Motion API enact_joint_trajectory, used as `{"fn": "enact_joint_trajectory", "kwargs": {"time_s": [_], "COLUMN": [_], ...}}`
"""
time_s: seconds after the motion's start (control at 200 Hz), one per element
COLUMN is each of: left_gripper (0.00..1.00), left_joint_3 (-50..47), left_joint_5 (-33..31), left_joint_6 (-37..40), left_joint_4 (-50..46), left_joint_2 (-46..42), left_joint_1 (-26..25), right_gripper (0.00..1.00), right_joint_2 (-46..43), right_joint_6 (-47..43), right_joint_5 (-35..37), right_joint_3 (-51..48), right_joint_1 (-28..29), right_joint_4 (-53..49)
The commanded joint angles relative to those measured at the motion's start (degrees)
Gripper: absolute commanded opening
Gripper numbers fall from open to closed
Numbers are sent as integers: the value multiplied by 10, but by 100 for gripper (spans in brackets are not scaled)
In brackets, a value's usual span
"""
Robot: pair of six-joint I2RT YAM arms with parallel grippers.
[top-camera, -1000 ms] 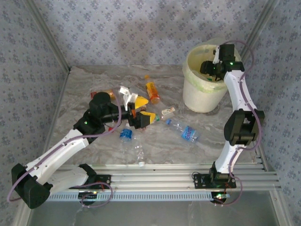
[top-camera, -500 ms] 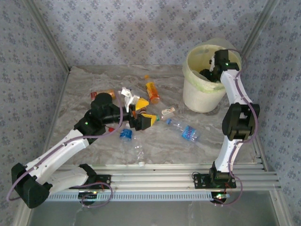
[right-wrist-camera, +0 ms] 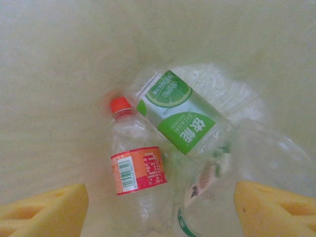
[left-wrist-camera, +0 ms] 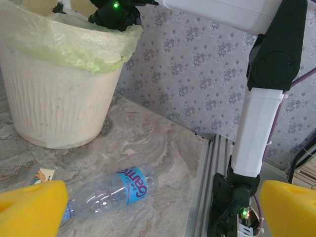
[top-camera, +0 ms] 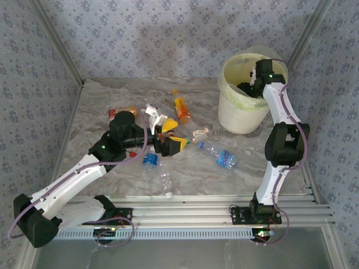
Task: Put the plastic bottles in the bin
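The bin [top-camera: 240, 115] stands at the back right, lined with a pale green bag. My right gripper [top-camera: 251, 89] hangs inside its mouth, open. In the right wrist view its yellow pads [right-wrist-camera: 42, 210] are wide apart above a red-capped bottle with an orange label [right-wrist-camera: 136, 170], a green-label bottle [right-wrist-camera: 180, 113] and a blurred clear bottle [right-wrist-camera: 247, 168], all loose in the bin. My left gripper [top-camera: 171, 138] is open over the table's middle. A clear blue-label bottle [left-wrist-camera: 131, 185] lies ahead of it, untouched, also in the top view [top-camera: 222, 157].
Several more bottles lie around the left gripper: an orange one [top-camera: 181, 110], a red-label one [top-camera: 123, 112], a blue-label one [top-camera: 150, 159] and a clear one [top-camera: 164, 179]. The aluminium rail [left-wrist-camera: 210, 163] borders the table by the right arm's base.
My right gripper dropped lower into the bin and its jaws spread; the clear bottle has left them. The left gripper shifted slightly and stayed open.
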Motion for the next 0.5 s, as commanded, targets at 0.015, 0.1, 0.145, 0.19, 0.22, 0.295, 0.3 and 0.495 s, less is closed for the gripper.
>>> {"fn": "enact_joint_trajectory", "kwargs": {"time_s": [0.015,0.1,0.145,0.19,0.22,0.295,0.3,0.495], "left_gripper": [100,100,100,100,100,100,100,100], "left_joint_3": [17,16,15,14,14,14,14,8], "left_joint_5": [1,1,2,2,3,6,6,-1], "left_joint_6": [14,14,14,12,11,9,9,14], "left_joint_4": [-6,-6,-4,-2,-1,-1,-1,-3], "left_joint_2": [-8,-8,-6,-3,-1,3,3,4], "left_joint_1": [-7,-10,-10,-11,-11,-11,-12,-13], "right_gripper": [81,82,82,82,82,82,82,82], "right_joint_2": [-10,-21,-28,-33,-35,-43,-43,-74], "right_joint_6": [9,10,11,12,14,17,17,27], "right_joint_5": [0,1,0,-1,-4,-12,-13,-22], "right_joint_3": [34,38,39,40,40,39,39,31], "right_joint_1": [-4,-4,-5,-5,-5,-6,-6,-6], "right_joint_4": [-23,-26,-26,-27,-27,-24,-24,-14]}}
